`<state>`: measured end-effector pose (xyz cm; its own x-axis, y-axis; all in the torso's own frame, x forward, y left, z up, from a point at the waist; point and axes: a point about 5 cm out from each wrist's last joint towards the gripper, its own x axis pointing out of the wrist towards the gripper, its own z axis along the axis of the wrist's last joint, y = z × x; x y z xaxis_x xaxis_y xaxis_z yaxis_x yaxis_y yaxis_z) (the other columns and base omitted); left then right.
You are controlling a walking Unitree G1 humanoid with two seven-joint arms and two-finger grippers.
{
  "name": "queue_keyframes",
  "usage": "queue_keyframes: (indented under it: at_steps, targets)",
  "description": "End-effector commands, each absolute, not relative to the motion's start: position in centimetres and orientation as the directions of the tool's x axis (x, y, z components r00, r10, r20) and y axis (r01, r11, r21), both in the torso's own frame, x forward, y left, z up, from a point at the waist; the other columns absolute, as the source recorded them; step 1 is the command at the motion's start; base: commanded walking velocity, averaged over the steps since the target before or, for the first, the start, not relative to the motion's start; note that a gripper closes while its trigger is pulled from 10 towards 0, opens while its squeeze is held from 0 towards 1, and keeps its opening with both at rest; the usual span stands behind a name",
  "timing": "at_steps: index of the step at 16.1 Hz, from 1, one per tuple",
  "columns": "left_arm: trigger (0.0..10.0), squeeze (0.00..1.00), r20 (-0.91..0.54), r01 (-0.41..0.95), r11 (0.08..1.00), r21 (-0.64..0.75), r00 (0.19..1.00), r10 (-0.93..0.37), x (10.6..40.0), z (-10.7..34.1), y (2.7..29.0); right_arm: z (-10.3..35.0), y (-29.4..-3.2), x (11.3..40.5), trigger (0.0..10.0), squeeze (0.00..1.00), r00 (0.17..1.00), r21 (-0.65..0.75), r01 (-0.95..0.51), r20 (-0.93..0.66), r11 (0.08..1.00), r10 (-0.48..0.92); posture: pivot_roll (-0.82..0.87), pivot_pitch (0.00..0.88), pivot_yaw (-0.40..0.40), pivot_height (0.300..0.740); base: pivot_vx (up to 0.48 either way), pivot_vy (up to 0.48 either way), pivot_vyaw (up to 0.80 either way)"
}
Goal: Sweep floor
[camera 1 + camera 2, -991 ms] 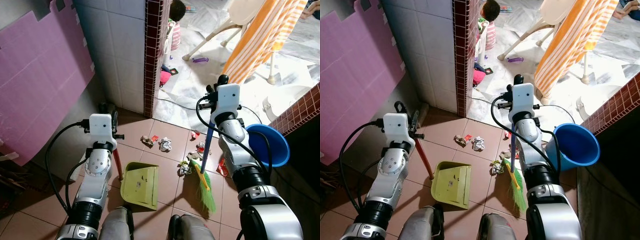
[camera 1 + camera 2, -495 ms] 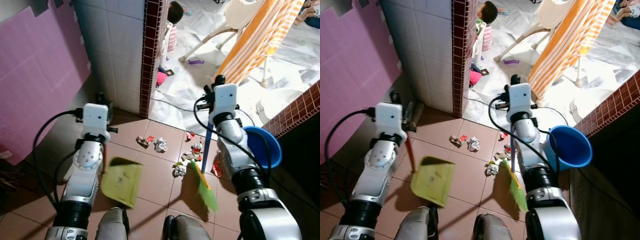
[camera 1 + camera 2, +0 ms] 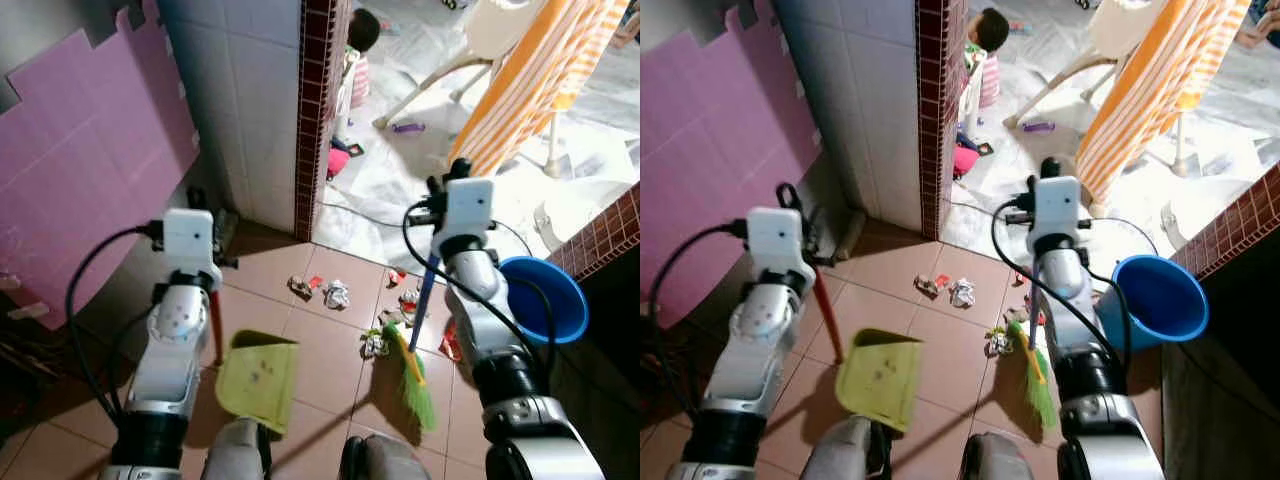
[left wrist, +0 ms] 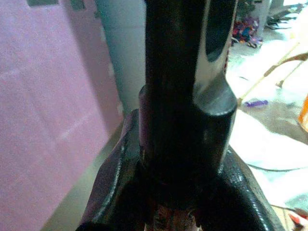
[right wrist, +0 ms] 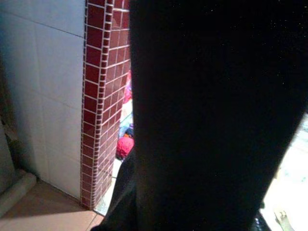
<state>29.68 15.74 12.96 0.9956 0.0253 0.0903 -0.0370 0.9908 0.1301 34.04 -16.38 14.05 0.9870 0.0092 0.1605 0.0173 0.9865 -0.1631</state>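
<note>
A green dustpan (image 3: 257, 380) with a red handle (image 3: 214, 322) rests slightly tilted on the brown floor tiles in front of my feet. My left gripper (image 3: 221, 226) is shut on the top of that handle, near the white tiled wall. A broom with a blue handle (image 3: 427, 291) and green bristles (image 3: 419, 388) stands to the right, its bristles on the floor. My right gripper (image 3: 441, 186) is shut on the top of the broom handle. Crumpled paper (image 3: 337, 295) and other scraps (image 3: 375, 343) lie between dustpan and broom.
A blue basin (image 3: 545, 300) sits by my right arm under a low red brick wall (image 3: 610, 235). A brick-edged wall corner (image 3: 318, 110) stands ahead. Beyond it are a seated person (image 3: 358, 45), a white chair (image 3: 480, 40) and an orange striped cloth (image 3: 530, 80).
The head camera has swung, shifting the whole picture. The dustpan has moved a little to the left, away from the litter, and sits more tilted. The broom stays beside the scraps.
</note>
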Motion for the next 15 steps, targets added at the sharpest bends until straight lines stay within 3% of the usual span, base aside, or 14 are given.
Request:
queue_keyframes:
  at_steps: [1,7,8,15]
  targets:
    - [10.0,0.0,0.135,-0.029,0.99,0.138,0.991,0.01,29.2,13.8,15.4,14.5,-16.9,33.8,10.0,0.0,0.985,-0.172,0.052,0.173,0.984,-0.022,0.03,0.119,0.003,0.74,0.0,0.0,0.0]
    - [10.0,0.0,0.028,0.009,0.998,0.066,1.0,-0.011,28.3,12.0,14.9,13.9,-18.6,32.9,10.0,0.0,0.969,-0.189,0.238,0.12,0.953,-0.218,0.0,0.111,0.03,0.74,0.0,0.0,0.0]
    - [10.0,0.0,0.028,0.024,0.997,0.07,0.999,-0.026,28.5,12.2,14.7,13.9,-18.2,32.8,10.0,0.0,0.977,-0.115,0.195,0.115,0.974,-0.182,0.0,0.11,0.027,0.74,0.0,0.0,0.0]
    - [10.0,0.0,0.023,0.07,0.996,0.054,0.997,-0.072,28.1,12.1,13.8,12.9,-17.3,32.0,10.0,0.0,0.987,-0.034,0.15,0.061,0.988,-0.148,0.01,0.107,0.022,0.74,0.0,0.0,-0.08]
